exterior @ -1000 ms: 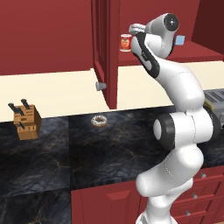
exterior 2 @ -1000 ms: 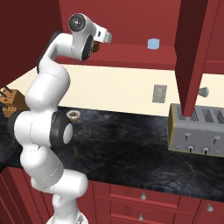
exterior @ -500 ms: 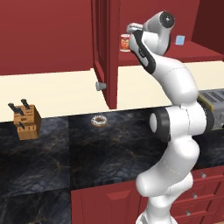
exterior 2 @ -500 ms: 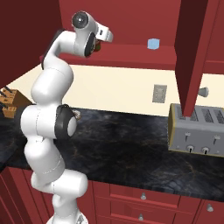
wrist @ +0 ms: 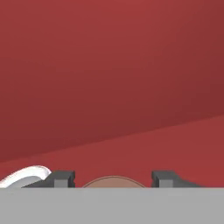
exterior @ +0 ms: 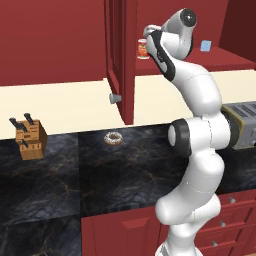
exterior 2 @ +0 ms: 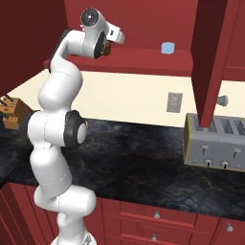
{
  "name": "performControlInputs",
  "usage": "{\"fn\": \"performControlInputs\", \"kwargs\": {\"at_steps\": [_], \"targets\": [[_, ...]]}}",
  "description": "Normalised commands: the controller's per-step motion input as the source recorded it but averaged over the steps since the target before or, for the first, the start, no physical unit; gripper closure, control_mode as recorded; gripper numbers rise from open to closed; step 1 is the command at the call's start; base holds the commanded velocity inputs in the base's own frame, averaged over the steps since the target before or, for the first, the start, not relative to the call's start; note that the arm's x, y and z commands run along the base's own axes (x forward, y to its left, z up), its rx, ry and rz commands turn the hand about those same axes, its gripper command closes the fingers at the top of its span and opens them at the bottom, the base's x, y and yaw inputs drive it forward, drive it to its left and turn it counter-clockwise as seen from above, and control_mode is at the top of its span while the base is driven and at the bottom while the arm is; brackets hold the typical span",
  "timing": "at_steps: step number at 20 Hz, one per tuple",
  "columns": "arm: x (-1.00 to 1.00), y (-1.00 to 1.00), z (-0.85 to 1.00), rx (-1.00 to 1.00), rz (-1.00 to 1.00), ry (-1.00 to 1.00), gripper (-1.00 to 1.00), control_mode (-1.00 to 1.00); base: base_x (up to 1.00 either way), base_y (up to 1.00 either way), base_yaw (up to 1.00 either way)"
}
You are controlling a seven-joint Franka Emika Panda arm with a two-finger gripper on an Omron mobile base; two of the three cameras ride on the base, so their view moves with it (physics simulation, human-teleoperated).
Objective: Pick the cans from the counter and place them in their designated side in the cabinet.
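Note:
High at the cabinet (exterior: 222,61), my gripper (exterior: 149,39) reaches onto the red inner shelf (exterior 2: 143,58). It is shut on the maroon-brown can (wrist: 113,182), whose round top shows between the two fingertips (wrist: 63,178). In the right base view that can (exterior 2: 108,48) is a dark shape under the hand. The bright red can (exterior: 143,49) with its pale label stands on the shelf just left of my hand. Its pale rim (wrist: 26,174) curves in beside my left fingertip. The black counter (exterior: 60,185) lies far below.
A light-blue box (exterior: 205,45) sits further right on the shelf. The open cabinet door (exterior: 122,60) with its grey knob (exterior: 115,98) hangs left of my hand. On the counter are a knife block (exterior: 30,138), a doughnut (exterior: 113,138) and a toaster (exterior 2: 217,143).
My hand has pushed slightly deeper into the cabinet toward the red can, carrying the maroon can. The arm has straightened upward. Nothing else moved.

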Motion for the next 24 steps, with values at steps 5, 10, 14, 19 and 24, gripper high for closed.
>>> {"fn": "performControlInputs", "kwargs": {"at_steps": [5,10,14,19,24], "targets": [[0.18,0.0,-0.11,-0.01,0.01,0.02,-1.0,-1.0,0.0,0.0,0.0],[0.14,0.0,-0.01,0.0,0.02,0.0,-1.0,-1.0,0.0,0.0,0.0],[0.07,0.0,0.05,0.0,0.04,-0.03,-1.0,-1.0,0.0,0.0,0.0],[0.02,0.0,0.07,0.0,0.05,-0.05,-1.0,-1.0,0.0,0.0,0.0],[-0.08,-0.02,0.01,0.0,0.06,-0.09,-1.0,-1.0,0.0,0.0,0.0]]}}
